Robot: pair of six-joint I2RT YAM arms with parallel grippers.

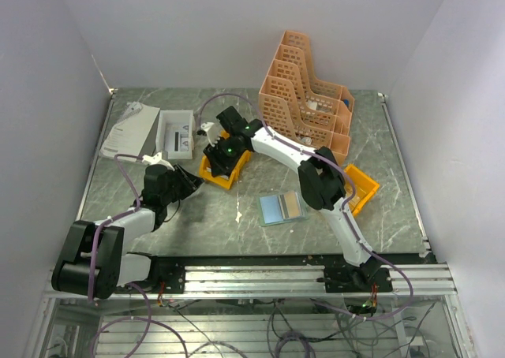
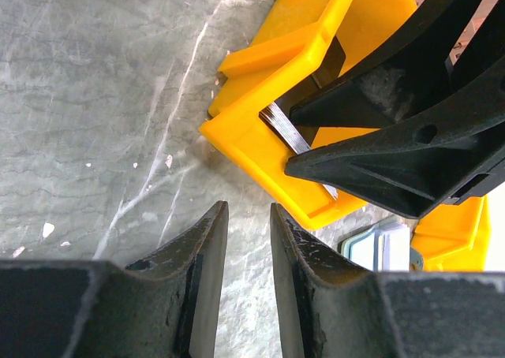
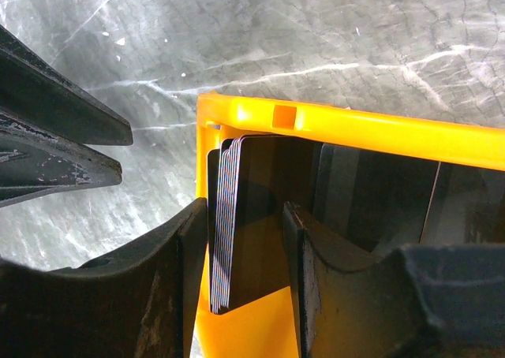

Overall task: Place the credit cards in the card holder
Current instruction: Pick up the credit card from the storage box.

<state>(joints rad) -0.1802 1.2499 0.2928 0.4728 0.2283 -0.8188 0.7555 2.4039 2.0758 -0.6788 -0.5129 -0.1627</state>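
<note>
A stack of several cards (image 3: 224,240) stands on edge inside a yellow bin (image 3: 355,126), leaning on its end wall; the stack's edges show striped and the facing side dark. My right gripper (image 3: 243,208) is open, lowered into the bin, with its fingers on either side of the stack and a gap left on the right. The left wrist view also shows the stack (image 2: 289,129) in the bin (image 2: 260,149). My left gripper (image 2: 248,208) is open by a narrow gap and empty, low over the table just outside the bin. The grey-green card holder (image 1: 282,208) lies open on the table, bluish and tan inside.
A second yellow bin (image 1: 360,186) sits right of the card holder. A peach tiered organizer (image 1: 304,98) stands at the back. A white box (image 1: 175,132) and papers (image 1: 126,129) lie at the back left. My left gripper's fingers (image 3: 55,145) are close to the bin's corner.
</note>
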